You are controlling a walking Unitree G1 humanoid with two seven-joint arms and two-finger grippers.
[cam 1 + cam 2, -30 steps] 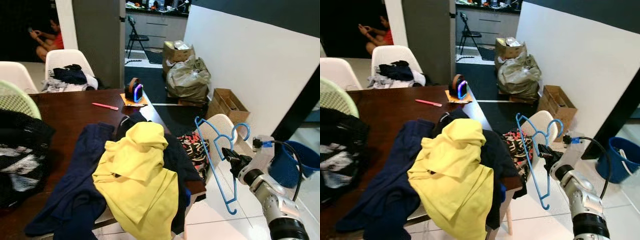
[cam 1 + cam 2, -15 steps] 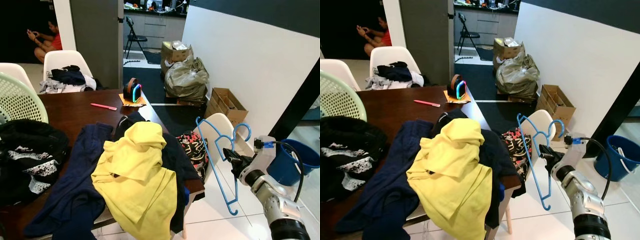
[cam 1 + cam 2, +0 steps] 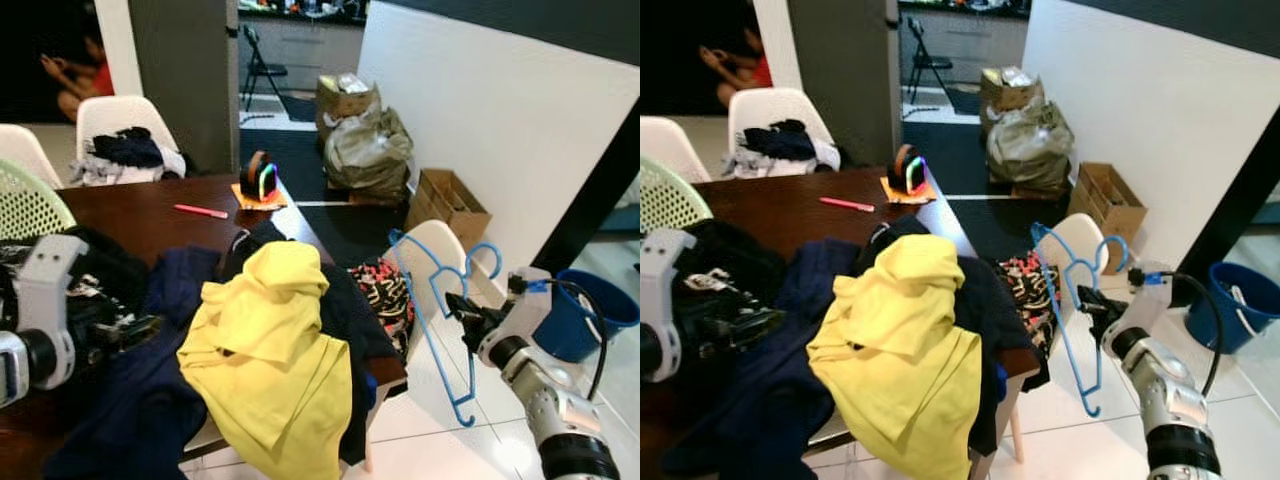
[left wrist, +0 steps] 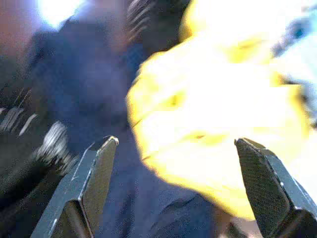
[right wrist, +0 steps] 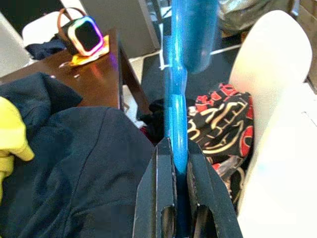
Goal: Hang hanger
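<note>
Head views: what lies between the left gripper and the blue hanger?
The yellow garment heaped over dark clothes at the table's corner lies between the left gripper and the blue hanger, which is clamped in the right gripper.

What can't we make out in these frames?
- Left wrist view: motion blur smears the yellow shirt and navy garment; few folds readable.
- Eye views: the shirt covers the clothes and table under it.
- Hanger: nothing to hang it on can be identified.
- Person, top left: too dark and small.
- Right hand: the forearm is cut off by the eye view's bottom edge.
</note>
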